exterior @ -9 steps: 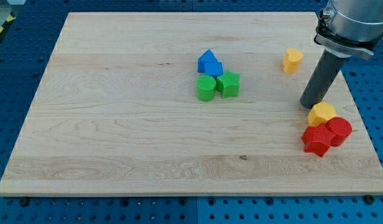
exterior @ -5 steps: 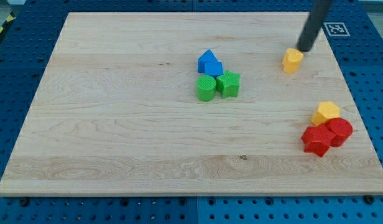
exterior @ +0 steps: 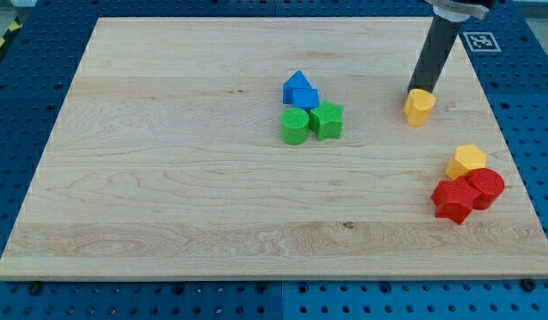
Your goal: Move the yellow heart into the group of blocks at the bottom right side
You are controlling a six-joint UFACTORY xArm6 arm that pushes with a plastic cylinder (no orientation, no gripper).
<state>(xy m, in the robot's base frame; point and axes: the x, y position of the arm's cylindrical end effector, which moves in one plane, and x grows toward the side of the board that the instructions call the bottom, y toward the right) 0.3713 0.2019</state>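
The yellow heart (exterior: pixel 419 107) lies on the wooden board at the view's upper right. My tip (exterior: pixel 421 89) stands at the heart's top edge, touching it or nearly so. The group at the view's bottom right holds a yellow hexagon-like block (exterior: pixel 467 161), a red round block (exterior: pixel 485 188) and a red star-like block (exterior: pixel 454 200), packed together. The heart sits well above and a little left of that group.
Near the board's middle a blue block (exterior: pixel 300 90), a green round block (exterior: pixel 294 126) and a green star (exterior: pixel 326 120) sit packed together. The board's right edge (exterior: pixel 514 151) runs close to the bottom-right group.
My tip went from beside the bottom-right group up to the heart's top, then down against it. The heart has slid down by about 20 pixels.
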